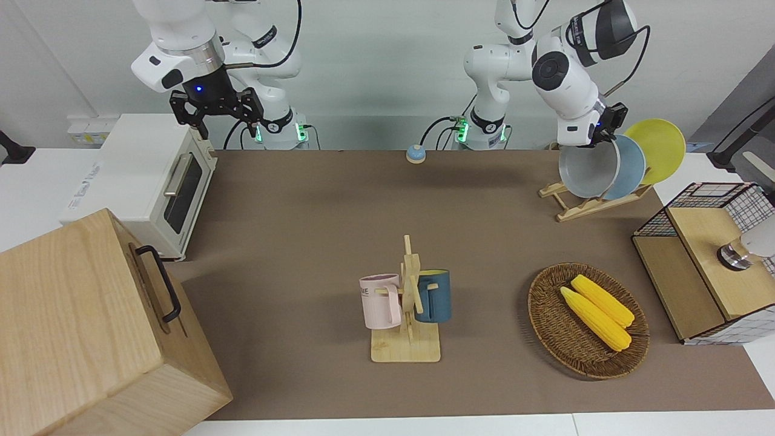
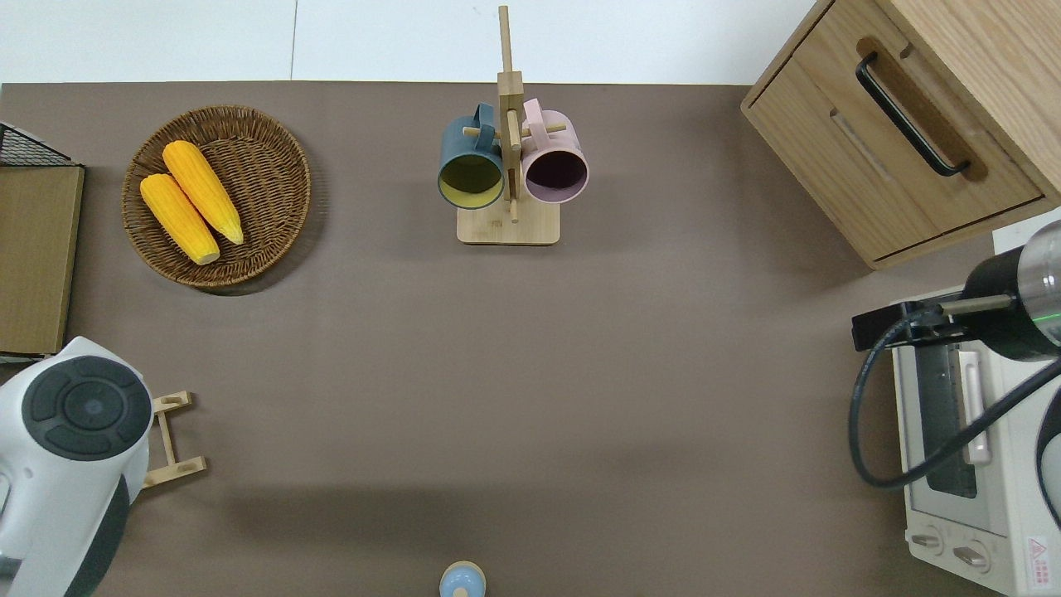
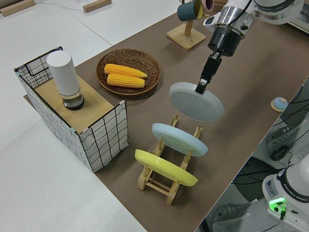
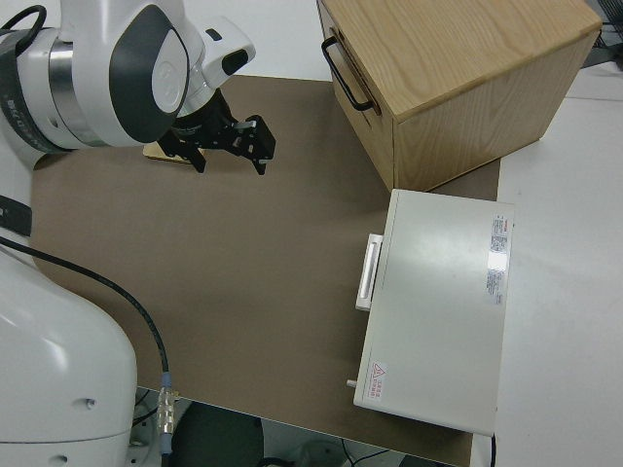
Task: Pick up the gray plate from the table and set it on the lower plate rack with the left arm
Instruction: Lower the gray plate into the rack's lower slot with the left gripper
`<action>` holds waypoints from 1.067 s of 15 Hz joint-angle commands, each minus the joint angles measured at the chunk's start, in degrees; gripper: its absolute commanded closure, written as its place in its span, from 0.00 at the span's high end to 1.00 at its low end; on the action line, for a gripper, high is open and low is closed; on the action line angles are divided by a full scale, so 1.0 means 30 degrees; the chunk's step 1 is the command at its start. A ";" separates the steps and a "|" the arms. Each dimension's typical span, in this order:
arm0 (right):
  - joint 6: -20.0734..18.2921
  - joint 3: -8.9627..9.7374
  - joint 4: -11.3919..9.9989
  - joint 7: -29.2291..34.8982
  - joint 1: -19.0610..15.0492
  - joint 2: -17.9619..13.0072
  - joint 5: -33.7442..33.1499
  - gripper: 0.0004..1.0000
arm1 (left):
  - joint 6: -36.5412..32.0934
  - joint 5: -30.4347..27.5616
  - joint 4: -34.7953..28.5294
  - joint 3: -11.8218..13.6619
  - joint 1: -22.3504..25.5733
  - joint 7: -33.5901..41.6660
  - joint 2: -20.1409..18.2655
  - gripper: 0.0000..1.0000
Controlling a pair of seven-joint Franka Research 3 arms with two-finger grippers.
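Note:
My left gripper (image 1: 597,140) is shut on the upper rim of the gray plate (image 1: 587,171), which it holds tilted in the air. In the left side view the gripper (image 3: 200,88) carries the gray plate (image 3: 196,102) over the free end of the lower plate rack (image 3: 170,189). The plate does not touch the rack (image 1: 572,211). On the rack lean a light blue plate (image 3: 179,139) and a yellow plate (image 3: 165,168). In the overhead view the arm hides the plate, and only the rack's rail ends (image 2: 170,439) show. The right gripper (image 1: 216,113) is parked and open.
A mug stand (image 1: 407,303) with a pink and a blue mug stands mid-table. A wicker basket (image 1: 548,315) holds two corn cobs. A wire-sided wooden box (image 1: 705,266) sits at the left arm's end. A toaster oven (image 1: 145,181) and a wooden cabinet (image 1: 91,327) are at the right arm's end.

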 commanded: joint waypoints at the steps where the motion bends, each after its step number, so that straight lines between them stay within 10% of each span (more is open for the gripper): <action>1: -0.0277 0.0127 0.0116 0.0002 -0.0136 -0.0047 0.0114 0.99 | 0.0492 0.0923 -0.1262 0.0030 -0.0537 -0.1619 -0.0316 0.00; 16: -0.0277 0.0098 0.0116 0.0002 -0.0136 -0.0047 0.0114 0.99 | 0.1547 0.1509 -0.2492 -0.0175 -0.0626 -0.3759 0.0007 0.00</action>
